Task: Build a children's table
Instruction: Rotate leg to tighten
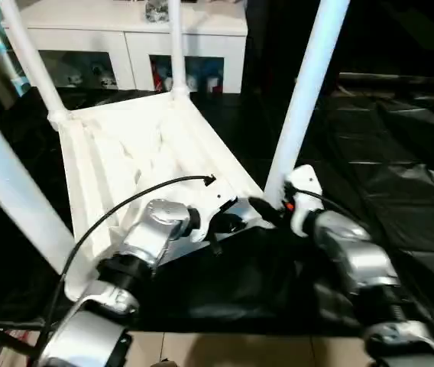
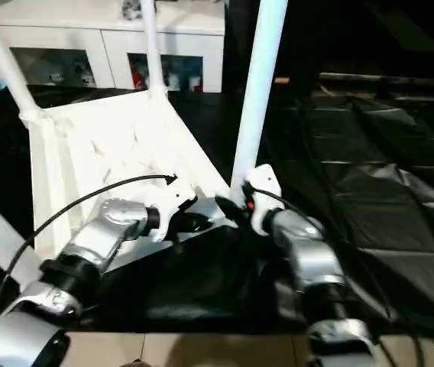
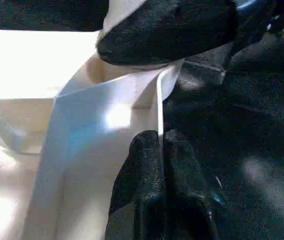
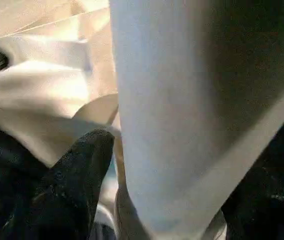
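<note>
White plastic shapes the children's table (image 1: 137,145), which lies upside down on a black sheet (image 1: 385,153), its ribbed underside up and four legs standing in the corner sockets. The left tool (image 3: 160,150) has its fingers together, pinched on the thin edge of the top at the near side. Just beside it, the right tool (image 4: 127,165) stands at the base of the near right leg (image 1: 309,92), one finger on each side of the tube. Behind the tools is a white cabinet (image 1: 125,46).
</note>
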You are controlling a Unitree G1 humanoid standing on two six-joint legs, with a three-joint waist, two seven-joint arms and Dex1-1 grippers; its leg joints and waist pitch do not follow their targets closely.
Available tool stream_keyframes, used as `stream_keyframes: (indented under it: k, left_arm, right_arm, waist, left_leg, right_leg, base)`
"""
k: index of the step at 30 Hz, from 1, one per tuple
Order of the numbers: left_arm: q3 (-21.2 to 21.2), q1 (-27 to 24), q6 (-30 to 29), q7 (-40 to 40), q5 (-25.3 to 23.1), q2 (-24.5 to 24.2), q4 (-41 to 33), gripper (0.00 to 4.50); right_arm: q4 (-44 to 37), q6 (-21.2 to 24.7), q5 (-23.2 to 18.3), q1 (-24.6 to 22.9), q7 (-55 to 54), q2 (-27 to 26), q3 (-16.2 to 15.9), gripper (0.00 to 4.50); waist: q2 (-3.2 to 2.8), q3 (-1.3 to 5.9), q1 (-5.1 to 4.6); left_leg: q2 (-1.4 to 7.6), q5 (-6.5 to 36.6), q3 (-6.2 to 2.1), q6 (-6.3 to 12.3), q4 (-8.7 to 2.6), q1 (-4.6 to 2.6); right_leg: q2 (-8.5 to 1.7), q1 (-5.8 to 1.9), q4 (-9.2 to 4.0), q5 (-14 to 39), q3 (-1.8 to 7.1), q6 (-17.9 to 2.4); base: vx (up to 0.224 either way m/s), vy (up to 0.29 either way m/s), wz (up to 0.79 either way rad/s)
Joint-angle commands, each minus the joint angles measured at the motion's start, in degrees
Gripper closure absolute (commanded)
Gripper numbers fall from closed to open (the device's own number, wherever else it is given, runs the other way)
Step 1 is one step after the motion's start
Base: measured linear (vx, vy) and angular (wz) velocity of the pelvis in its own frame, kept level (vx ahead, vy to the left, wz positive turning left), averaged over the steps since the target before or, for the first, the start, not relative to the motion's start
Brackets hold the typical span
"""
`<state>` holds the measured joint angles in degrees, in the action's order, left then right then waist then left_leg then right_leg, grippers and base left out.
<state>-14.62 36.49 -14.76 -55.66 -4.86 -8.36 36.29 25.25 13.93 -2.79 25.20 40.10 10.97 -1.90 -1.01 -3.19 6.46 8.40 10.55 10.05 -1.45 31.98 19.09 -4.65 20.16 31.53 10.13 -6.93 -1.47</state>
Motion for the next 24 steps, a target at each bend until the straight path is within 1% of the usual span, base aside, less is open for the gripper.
stream_keyframes:
  k: [1,2,3,4,5,6,7,8,10,11,12,13,14,15,17,18,19,20,21,24]
  left_arm:
    - [-2.31,0.47,2.34,-6.21,3.00,0.27,-5.58,4.50]
    - [-2.57,-0.10,2.22,-7.89,3.29,-0.51,-6.55,4.50]
    - [-2.89,-0.52,2.54,-9.42,3.60,-1.13,-7.30,4.50]
    - [-3.18,-0.85,2.40,-10.59,3.84,-1.65,-7.96,4.50]
    - [-3.49,-1.19,2.26,-11.83,4.10,-2.24,-8.62,4.50]
    - [-3.81,-1.57,2.31,-13.37,4.51,-2.80,-9.29,4.50]
    - [-4.18,-1.99,2.18,-14.90,4.95,-3.38,-10.10,4.50]
    - [-4.51,-2.55,1.95,-16.76,5.61,-4.11,-11.15,4.50]
    - [-4.56,-2.70,1.83,-17.18,5.82,-4.30,-11.45,4.50]
    - [-4.72,-2.91,1.59,-17.90,6.13,-4.70,-11.99,4.50]
    - [-4.78,-3.04,1.52,-18.28,6.30,-5.03,-12.33,4.50]
    - [-4.91,-3.36,0.81,-19.80,6.78,-6.07,-13.35,4.50]
    - [-4.91,-3.36,0.81,-19.80,6.78,-6.07,-13.35,4.50]
    - [-4.92,-3.48,0.58,-20.28,6.85,-6.39,-13.74,4.50]
    - [-4.81,-3.62,0.31,-20.74,6.94,-6.82,-14.12,4.50]
    - [-4.79,-3.73,-0.01,-21.24,7.09,-7.05,-14.43,4.50]
    - [-4.81,-3.83,-0.23,-21.49,7.14,-7.29,-14.63,4.50]
    - [-4.84,-3.91,-0.32,-21.74,7.17,-7.51,-14.73,4.50]
    - [-4.95,-3.98,-0.45,-21.87,7.16,-7.70,-14.81,4.50]
    - [-5.05,-4.06,-0.66,-21.92,7.28,-8.03,-14.91,4.50]
  right_arm:
    - [0.68,1.18,-1.54,-2.41,9.17,0.14,-7.14,1.36]
    - [-0.07,0.96,-1.62,-2.78,11.33,1.36,-7.59,1.36]
    - [-0.37,0.05,-1.06,-3.09,12.57,2.35,-8.32,1.36]
    - [-0.29,-0.88,-0.15,-3.28,13.32,3.22,-9.14,1.36]
    - [-0.06,-1.55,0.67,-3.46,14.42,4.17,-10.03,1.36]
    - [0.22,-2.16,1.21,-3.55,15.30,4.73,-10.44,1.36]
    - [0.48,-2.41,1.38,-3.53,15.62,4.91,-10.42,1.36]
    - [0.80,-2.49,1.17,-3.34,15.80,4.76,-9.84,1.36]
    - [0.86,-2.43,1.05,-3.26,15.78,4.68,-9.69,1.36]
    - [0.70,-2.47,0.81,-3.22,16.15,4.72,-9.69,1.36]
    - [0.28,-2.52,0.37,-3.27,16.85,4.81,-9.75,1.36]
    - [-1.39,-2.21,-1.28,-3.66,19.18,5.34,-10.22,1.36]
    - [-1.39,-2.21,-1.28,-3.66,19.18,5.34,-10.22,1.36]
    - [-1.83,-2.18,-1.84,-3.78,19.99,5.58,-10.44,1.36]
    - [-3.12,-1.95,-2.94,-4.34,21.97,5.99,-10.93,1.36]
    - [-3.70,-1.98,-3.30,-4.67,23.07,6.15,-11.07,1.50]
    - [-4.45,-1.70,-3.71,-5.10,24.32,6.40,-11.30,1.60]
    - [-4.92,-1.45,-3.94,-5.39,25.16,6.59,-11.46,1.70]
    - [-5.14,-1.42,-4.11,-5.57,25.65,6.65,-11.47,1.70]
    - [-5.19,-1.11,-4.48,-5.64,26.10,6.70,-11.39,1.81]
  waist:
    - [0.33,3.13,0.45]
    - [0.43,3.28,0.65]
    - [0.60,3.62,1.25]
    - [0.55,3.99,1.97]
    - [0.62,4.04,2.08]
    - [0.67,4.26,2.52]
    - [0.74,4.35,2.82]
    - [0.62,4.29,3.09]
    - [0.41,4.30,3.24]
    - [0.27,4.09,3.33]
    - [0.24,3.99,3.28]
    - [0.35,3.80,3.23]
    - [0.26,3.78,3.30]
    - [0.17,3.71,3.21]
    - [0.24,3.64,3.19]
    - [0.18,3.65,3.31]
    - [0.29,3.65,3.46]
    - [0.26,3.71,3.62]
    - [0.24,3.75,3.68]
    - [0.18,3.81,3.60]
  left_leg:
    - [5.99,16.49,-2.19,1.16,-4.31,-0.10]
    - [5.92,15.07,-2.17,1.62,-4.08,0.13]
    - [5.75,11.18,-1.87,3.16,-3.50,0.54]
    - [5.67,6.48,-1.69,4.63,-2.93,0.89]
    - [5.49,4.62,-1.58,5.43,-2.62,1.04]
    - [5.45,2.08,-1.65,6.76,-2.16,1.36]
    - [5.33,0.55,-1.62,7.95,-1.82,1.59]
    - [5.58,0.91,-1.73,8.49,-1.69,1.73]
    - [5.74,2.21,-1.78,8.25,-1.77,1.74]
    - [5.98,4.65,-1.79,6.88,-1.94,1.52]
    - [6.05,5.68,-1.81,6.36,-2.06,1.49]
    - [6.15,7.86,-1.84,5.34,-2.32,1.46]
    - [6.25,8.67,-1.92,4.86,-2.42,1.41]
    - [6.27,9.65,-1.93,4.24,-2.53,1.38]
    - [6.27,10.47,-1.95,3.58,-2.63,1.33]
    - [6.25,10.98,-1.88,3.28,-2.62,1.07]
    - [6.25,10.68,-1.83,3.15,-2.60,1.10]
    - [6.26,10.15,-1.84,3.15,-2.54,1.14]
    - [6.28,9.90,-1.88,3.15,-2.54,1.19]
    - [6.27,9.88,-1.99,2.97,-2.53,1.31]
  right_leg:
    - [-7.04,-1.11,-3.33,14.83,4.89,-11.05]
    - [-7.15,-1.31,-3.04,13.67,4.94,-11.40]
    - [-7.14,-1.69,-2.38,10.13,4.95,-12.00]
    - [-6.95,-1.60,-1.49,4.58,4.79,-12.69]
    - [-6.65,-1.47,-1.05,1.62,4.74,-13.07]
    - [-6.60,-1.46,-0.36,-2.31,4.55,-13.56]
    - [-6.40,-1.30,0.10,-4.94,4.44,-13.84]
    - [-6.43,-1.13,0.19,-4.33,4.32,-13.84]
    - [-6.42,-1.15,-0.06,-1.22,4.14,-13.46]
    - [-6.23,-0.82,-0.63,3.87,4.19,-12.84]
    - [-6.20,-0.75,-0.75,5.41,4.22,-12.72]
    - [-6.20,-0.80,-1.10,8.63,4.26,-12.22]
    - [-6.28,-0.83,-1.13,9.92,4.29,-11.94]
    - [-6.25,-0.70,-1.32,11.48,4.35,-11.38]
    - [-6.25,-0.65,-1.48,12.75,4.43,-10.98]
    - [-6.27,-0.51,-1.67,13.59,4.49,-10.81]
    - [-6.29,-0.49,-1.64,13.54,4.59,-10.70]
    - [-6.31,-0.50,-1.51,12.96,4.58,-10.76]
    - [-6.30,-0.53,-1.39,12.50,4.56,-10.82]
    - [-6.33,-0.57,-1.25,11.58,4.48,-11.17]
  base:
    - [0.055,-0.038,0.05]
    - [0.055,-0.052,0.05]
    - [0.055,-0.060,0.02]
    - [0.055,-0.060,0.02]
    - [0.042,-0.053,0.02]
    - [0.000,0.000,0.00]
    - [0.000,0.000,0.00]
    - [0.000,0.000,0.00]
    - [0.000,0.000,0.00]
    - [0.000,0.000,0.00]
    - [0.000,0.000,0.00]
    - [0.000,0.000,0.00]
    - [0.000,0.000,0.00]
    - [0.000,0.000,0.00]
    - [0.000,0.000,0.00]
    - [0.000,0.000,0.00]
    - [0.000,0.000,0.00]
    - [0.000,0.000,0.00]
    - [0.000,0.000,0.00]
    - [0.000,0.000,0.00]
